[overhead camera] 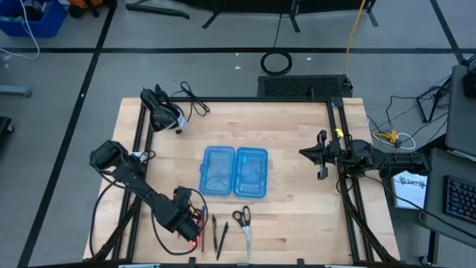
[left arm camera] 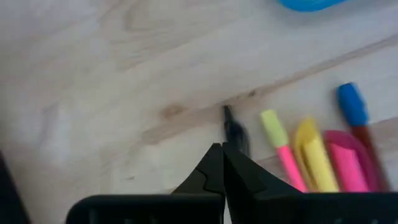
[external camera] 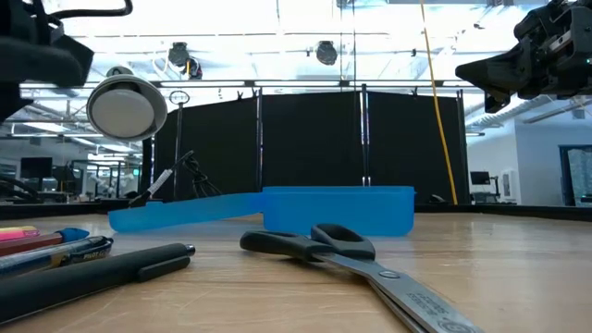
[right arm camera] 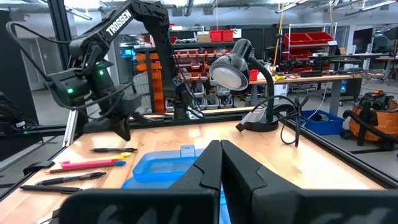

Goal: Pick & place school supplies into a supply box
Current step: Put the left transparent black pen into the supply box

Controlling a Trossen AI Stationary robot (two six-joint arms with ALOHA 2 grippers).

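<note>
The open blue supply box [overhead camera: 234,172] lies flat on its two halves mid-table; it also shows in the low view [external camera: 277,208]. Near the near edge lie black-handled scissors [overhead camera: 242,223], two black pens [overhead camera: 219,234] and a bundle of pink and yellow pens [overhead camera: 200,221]. My left gripper [overhead camera: 190,222] hovers shut just above these pens; in its wrist view the shut fingertips [left arm camera: 222,152] point down at the wood beside a black pen tip [left arm camera: 233,129] and the pink and yellow pens [left arm camera: 317,158]. My right gripper [overhead camera: 321,155] waits shut, raised at the table's right side.
A black desk lamp [overhead camera: 162,110] with its cable stands at the far left corner. Black frame rails [overhead camera: 343,179] run along the table's edges. Bare wood lies between the box and the right arm and to the left of the box.
</note>
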